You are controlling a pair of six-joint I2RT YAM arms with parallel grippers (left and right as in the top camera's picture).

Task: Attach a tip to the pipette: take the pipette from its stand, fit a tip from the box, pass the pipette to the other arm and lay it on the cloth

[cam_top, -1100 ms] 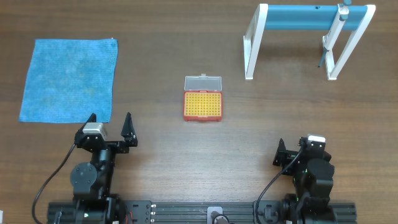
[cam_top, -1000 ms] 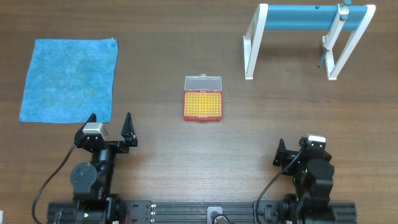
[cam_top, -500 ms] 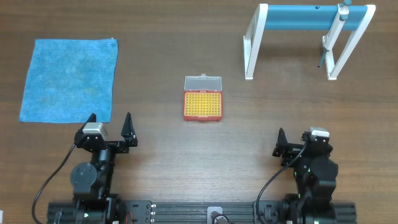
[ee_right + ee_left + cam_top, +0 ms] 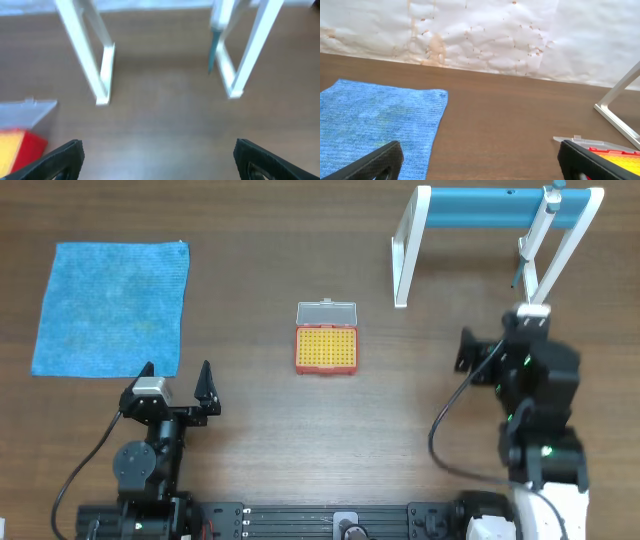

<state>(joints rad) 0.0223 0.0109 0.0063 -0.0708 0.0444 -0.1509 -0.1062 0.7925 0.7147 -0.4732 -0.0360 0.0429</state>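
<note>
Pipette (image 4: 538,225) was hanging at the right end of its stand (image 4: 480,210), right pincer (image 4: 157,147) spread wide near it, tip box (image 4: 325,350) lid-open in the middle of the desk (image 4: 400,410), cloth (image 4: 112,310) far left, left pincer (image 4: 177,368) beside the cloth's corner, fingers apart too.

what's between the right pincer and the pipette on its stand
Only bare table. In the right wrist view the open right pincer faces the pipette hanging in the stand, with nothing on the wood between.
</note>
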